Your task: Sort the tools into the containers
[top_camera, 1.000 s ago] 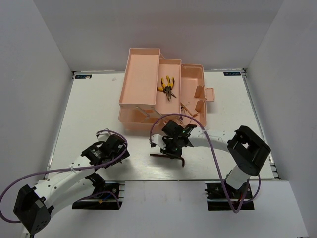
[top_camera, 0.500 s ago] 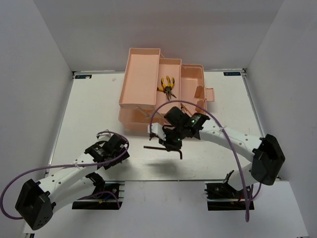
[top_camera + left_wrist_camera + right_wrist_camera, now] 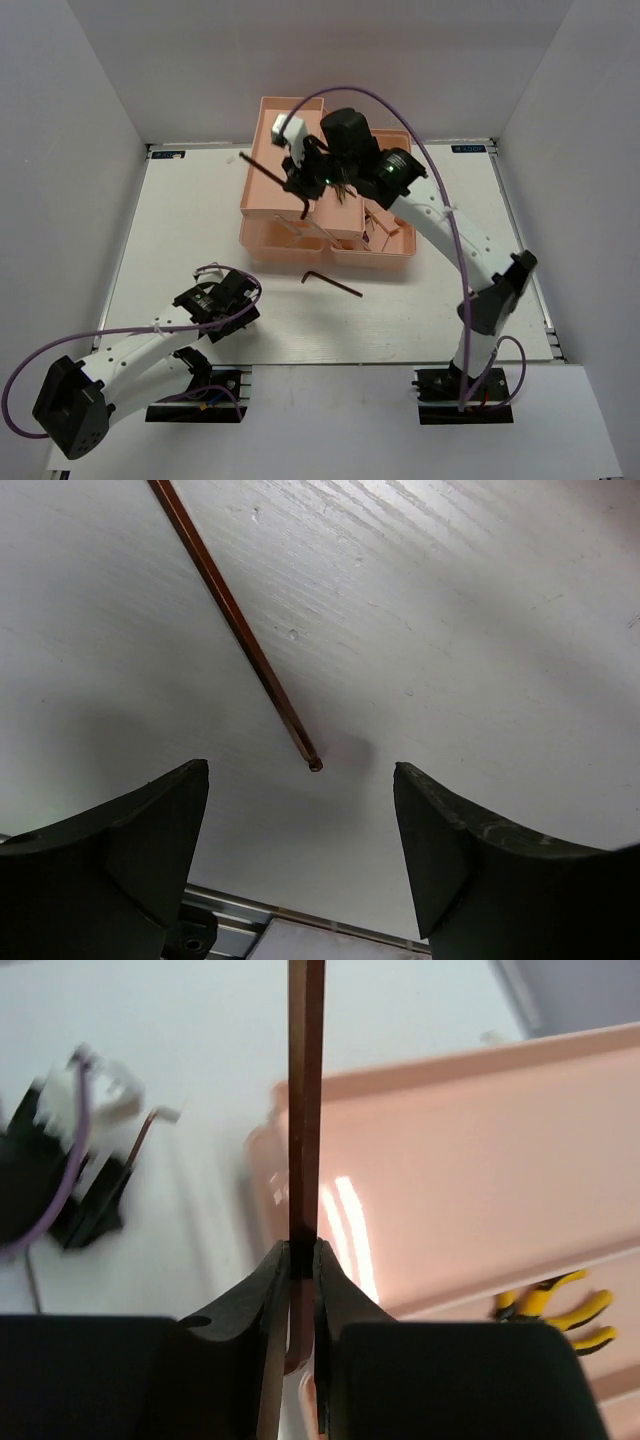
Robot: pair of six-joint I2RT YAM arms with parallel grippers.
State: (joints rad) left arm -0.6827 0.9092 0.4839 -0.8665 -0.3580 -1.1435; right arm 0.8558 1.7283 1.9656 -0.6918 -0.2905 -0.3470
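My right gripper (image 3: 306,186) is shut on a dark brown L-shaped hex key (image 3: 260,166) and holds it in the air over the left edge of the pink toolbox (image 3: 285,140). In the right wrist view the fingers (image 3: 302,1248) clamp the key's shaft (image 3: 306,1110) above the top-left tray (image 3: 480,1160). Yellow-handled pliers (image 3: 552,1305) lie in a neighbouring tray. A second hex key (image 3: 331,283) lies on the table in front of the box. My left gripper (image 3: 236,306) is open and low over the table. A third key's shaft (image 3: 235,620) ends between its fingers (image 3: 300,768).
The toolbox stands at the back centre with its tiered trays folded out and a latch flap (image 3: 418,190) on its right. The right arm reaches across its trays. The table's near metal edge (image 3: 250,920) lies just behind my left fingers.
My right gripper has lifted a hex key off the table and swung it back and left, up over the toolbox's left tray. Two keys stay on the table. The left arm has barely moved.
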